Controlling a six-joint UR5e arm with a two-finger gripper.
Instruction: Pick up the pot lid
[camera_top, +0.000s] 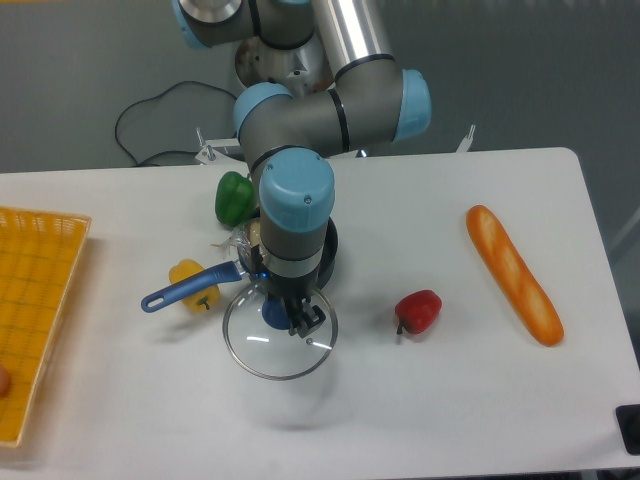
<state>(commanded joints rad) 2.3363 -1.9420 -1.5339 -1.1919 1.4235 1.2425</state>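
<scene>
Table layout, relative to claw

White table (430, 410) under claw (284, 302). Dark pan (329, 250) partly behind claw; blue handle (188, 288) extends frame-left, crossing yellow pepper (186, 270). Green pepper (235, 199): beyond claw, frame-left. Red item (420, 311): frame-right. Orange-brown loaf (512, 272): farther frame-right. Yellow crate (35, 300): well apart, frame-left.

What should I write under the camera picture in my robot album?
The gripper holds the clear pot lid by its blue knob above the white table, near a blue pan handle.
</scene>
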